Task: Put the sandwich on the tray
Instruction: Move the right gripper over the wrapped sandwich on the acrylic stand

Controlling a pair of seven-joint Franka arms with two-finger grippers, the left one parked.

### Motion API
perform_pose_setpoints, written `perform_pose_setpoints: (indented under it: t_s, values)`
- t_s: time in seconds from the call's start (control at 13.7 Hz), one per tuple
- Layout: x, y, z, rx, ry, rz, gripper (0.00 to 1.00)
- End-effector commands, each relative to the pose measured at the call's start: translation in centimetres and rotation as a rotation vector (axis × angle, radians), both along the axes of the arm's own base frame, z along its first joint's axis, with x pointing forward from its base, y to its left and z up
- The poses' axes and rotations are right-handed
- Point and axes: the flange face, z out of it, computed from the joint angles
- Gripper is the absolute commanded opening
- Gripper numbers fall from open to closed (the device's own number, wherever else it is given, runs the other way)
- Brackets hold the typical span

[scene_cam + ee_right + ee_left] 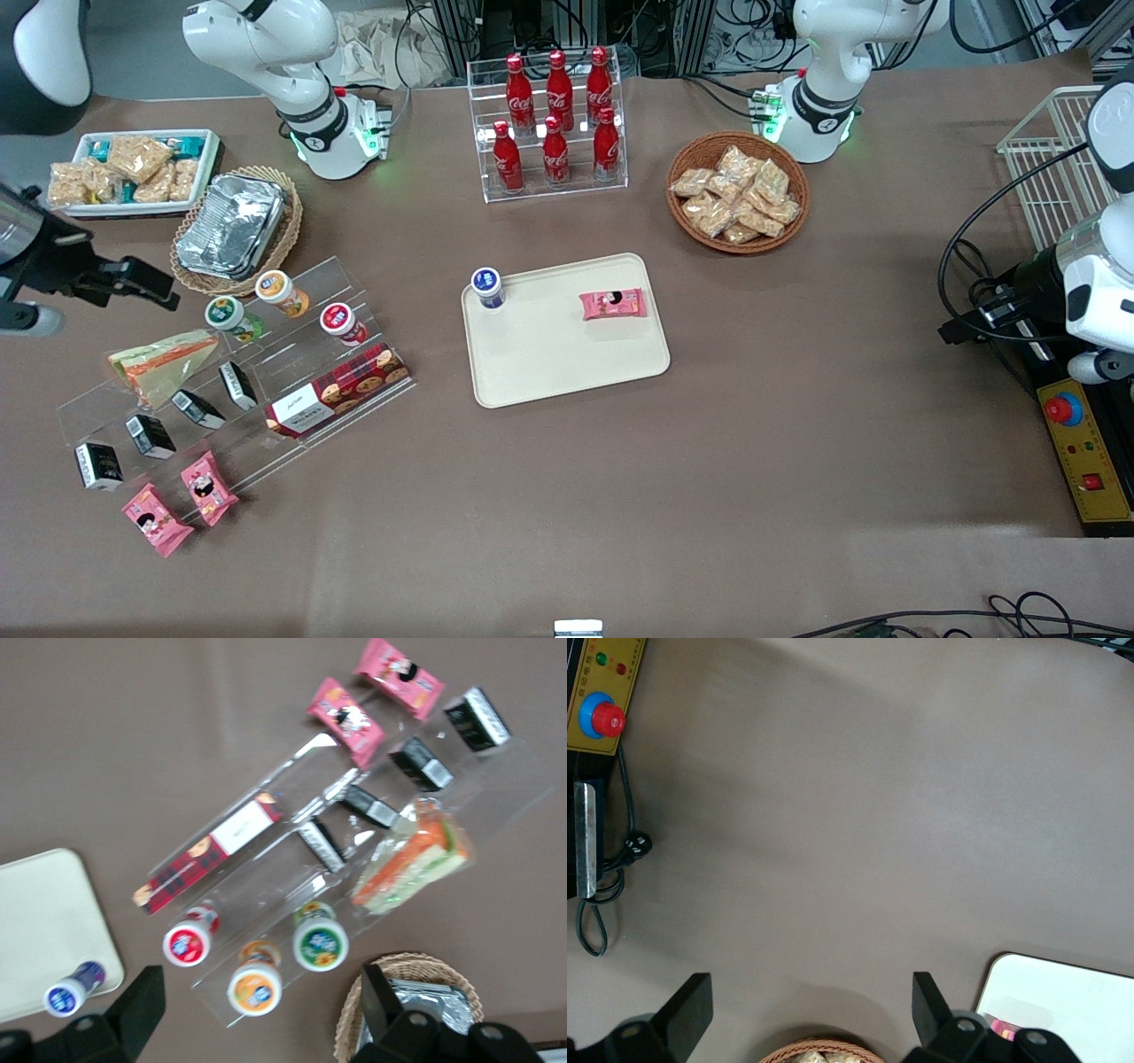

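The sandwich [164, 359] is a clear-wrapped wedge with orange and green filling. It lies on the clear acrylic display step toward the working arm's end of the table, and it also shows in the right wrist view [412, 866]. The beige tray [567, 354] lies mid-table and holds a blue-capped cup [487, 287] and a pink snack packet [612, 304]; its corner shows in the right wrist view [44, 930]. My gripper [146, 285] hangs open and empty above the table, farther from the front camera than the sandwich and beside the foil container's basket. In the right wrist view the orange-lidded cup shows between the gripper's fingers.
The acrylic step [292, 354] also carries three lidded cups [282, 292], small black boxes [199, 408], a red cookie box [341, 390] and pink packets [173, 505]. A wicker basket with a foil container [232, 226], a white snack tray [133, 168], a cola rack [554, 124] and a snack basket [738, 192] stand farther back.
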Motion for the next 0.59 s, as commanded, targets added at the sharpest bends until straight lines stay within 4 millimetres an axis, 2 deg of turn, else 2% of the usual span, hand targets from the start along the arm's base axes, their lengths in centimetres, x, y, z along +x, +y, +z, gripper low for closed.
perform_pose_setpoints:
  t_s: [0.0, 0.15, 0.29, 0.44, 0.51]
  values:
    - [0.6, -3.7, -0.9, -0.027, 0.011, -0.072, 0.99]
    - [0.4, -7.3, -2.2, -0.027, 0.034, -0.252, 0.99]
    - [0.5, -8.7, -3.3, -0.037, 0.062, -0.467, 0.99]
    - [1.0, -8.8, -4.6, -0.049, 0.08, -0.688, 0.99]
    - [1.4, -9.0, -5.4, -0.051, 0.086, -0.727, 0.99]
